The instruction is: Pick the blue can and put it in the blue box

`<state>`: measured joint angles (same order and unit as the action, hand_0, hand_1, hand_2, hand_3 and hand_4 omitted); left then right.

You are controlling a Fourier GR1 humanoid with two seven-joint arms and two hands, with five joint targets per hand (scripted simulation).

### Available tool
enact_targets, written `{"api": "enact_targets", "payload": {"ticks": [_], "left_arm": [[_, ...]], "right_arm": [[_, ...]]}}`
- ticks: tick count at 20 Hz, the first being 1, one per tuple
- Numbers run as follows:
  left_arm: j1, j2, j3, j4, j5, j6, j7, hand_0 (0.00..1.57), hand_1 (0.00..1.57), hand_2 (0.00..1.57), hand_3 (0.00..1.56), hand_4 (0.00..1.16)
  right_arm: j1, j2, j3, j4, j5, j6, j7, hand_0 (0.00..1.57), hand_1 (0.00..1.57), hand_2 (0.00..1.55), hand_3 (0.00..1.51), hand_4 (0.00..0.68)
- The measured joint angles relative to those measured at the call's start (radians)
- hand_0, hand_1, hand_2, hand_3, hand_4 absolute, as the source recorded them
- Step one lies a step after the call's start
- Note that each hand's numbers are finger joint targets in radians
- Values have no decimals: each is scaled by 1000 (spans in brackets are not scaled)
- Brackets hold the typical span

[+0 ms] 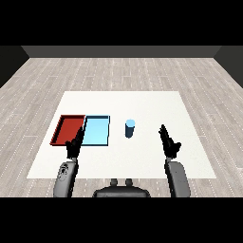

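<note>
The blue can (130, 128) stands upright on the white table, just right of the light blue tray (97, 131). My right hand (168, 143) is raised to the right of the can and nearer to me, apart from it, fingers straight and open. My left hand (75, 144) hovers over the near edge where the red tray (69, 129) and the light blue tray meet, fingers straight, holding nothing.
The red tray lies left of the light blue one, side by side, touching. The white table (142, 104) stretches beyond the trays and to the right of the can. Wooden floor surrounds it.
</note>
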<state>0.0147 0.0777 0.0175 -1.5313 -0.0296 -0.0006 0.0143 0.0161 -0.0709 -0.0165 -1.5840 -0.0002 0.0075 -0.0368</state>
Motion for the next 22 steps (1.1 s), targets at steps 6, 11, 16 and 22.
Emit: {"api": "enact_targets", "payload": {"ticks": [6, 11, 16, 22], "left_arm": [[-26, 16, 25, -27, 25, -22, -4, 0, 0, 0, 0, 0], [-51, -15, 36, -106, 79, -59, -218, 0, 0, 0, 0, 0], [-37, -16, 49, -95, 103, -100, -354, 0, 0, 0, 0, 0], [-34, -24, 48, -88, 113, -112, -396, 0, 0, 0, 0, 0]], "right_arm": [[-192, 2, -22, 143, 34, -34, 27, 0, 0, 0, 0, 0], [-277, 41, -39, 169, -54, 24, -84, 0, 0, 0, 0, 0], [-355, 31, -78, 273, -102, 71, -169, 0, 0, 0, 0, 0], [-393, 28, -86, 339, -121, 82, -217, 0, 0, 0, 0, 0]]}}
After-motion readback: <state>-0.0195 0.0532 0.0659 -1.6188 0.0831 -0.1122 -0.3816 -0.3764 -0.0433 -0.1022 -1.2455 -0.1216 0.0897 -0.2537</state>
